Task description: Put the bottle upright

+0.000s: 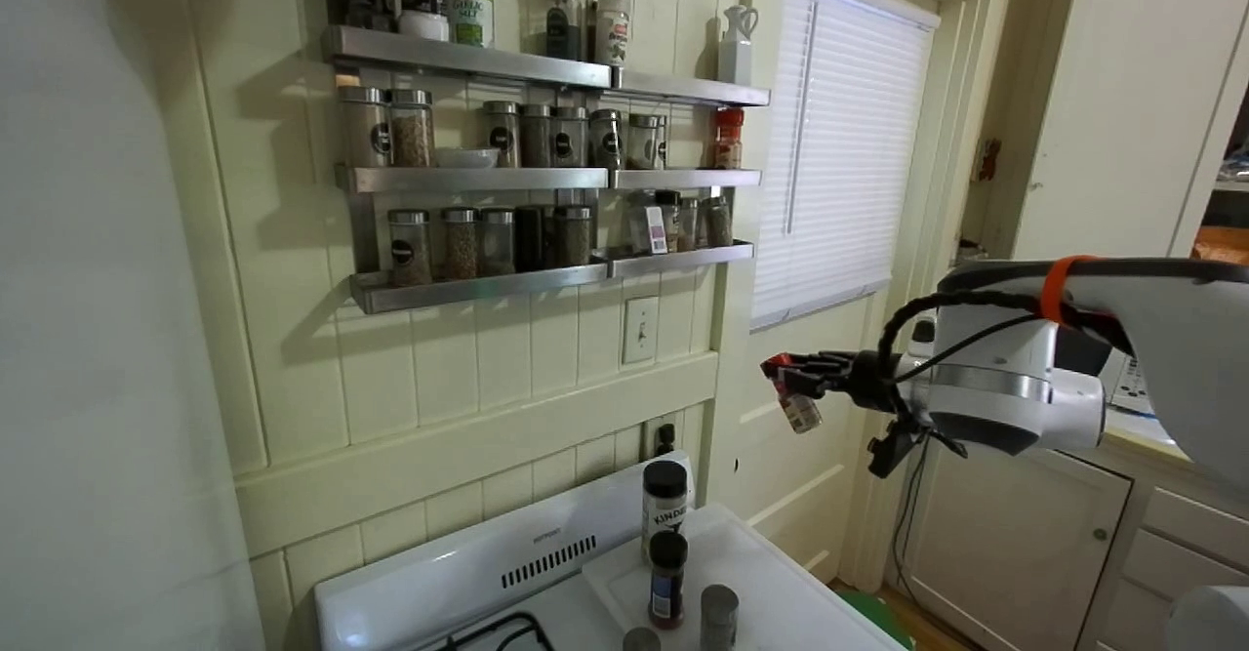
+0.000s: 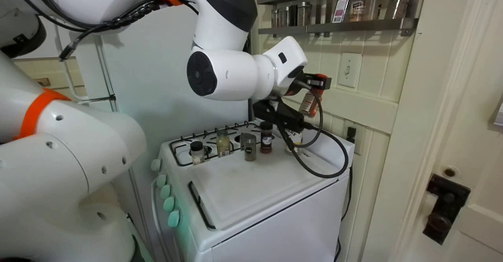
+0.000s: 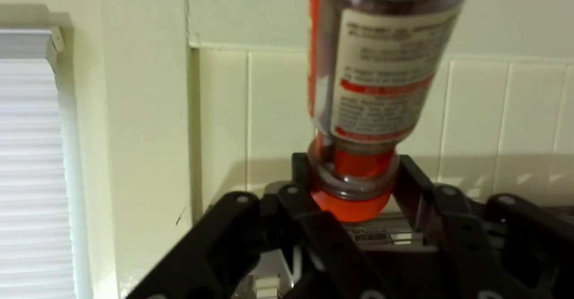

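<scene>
The wrist view's top edge cuts the bottle [image 3: 374, 95]; its label's [image 3: 390, 72] print is blurred. In an exterior view, the bottom edge crops a jar [image 1: 641, 640].

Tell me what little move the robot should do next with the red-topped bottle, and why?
Probably turn the gripper a little until the red-topped bottle stands straight. It's held near its top end, up in the air, and leans in both exterior views, so set down now it might tip over.
</scene>
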